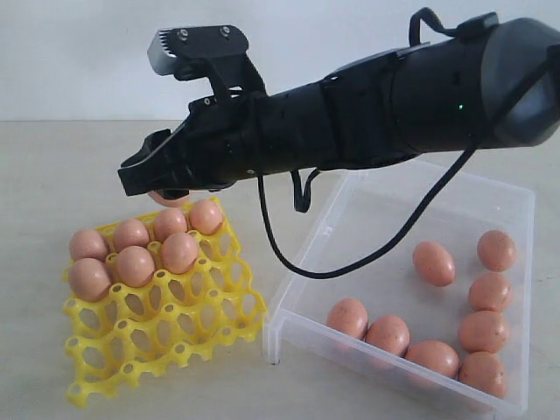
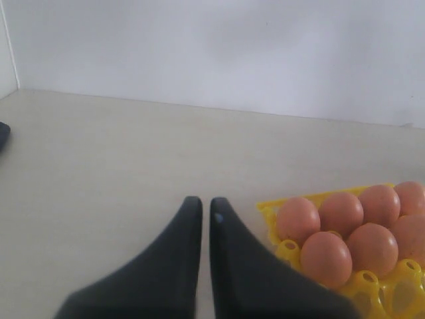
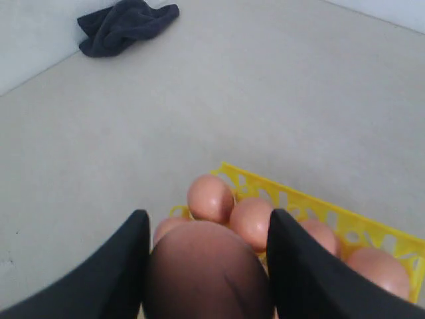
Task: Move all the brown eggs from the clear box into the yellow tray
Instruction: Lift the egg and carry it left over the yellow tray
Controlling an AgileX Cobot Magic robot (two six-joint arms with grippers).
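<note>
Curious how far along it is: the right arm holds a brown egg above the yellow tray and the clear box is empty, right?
Not quite. The right gripper does hold a brown egg above the yellow tray, but the clear box is not empty: the exterior view shows eight eggs in it.

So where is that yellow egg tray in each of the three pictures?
Exterior view: the yellow tray lies at lower left, under the right hand, beside the clear box.
Left wrist view: its corner shows at the picture's lower right, next to the shut left hand.
Right wrist view: the picture's lower right, behind the egg gripped in the right hand.
Shared landmark: the brown eggs clustered in the tray.
</note>
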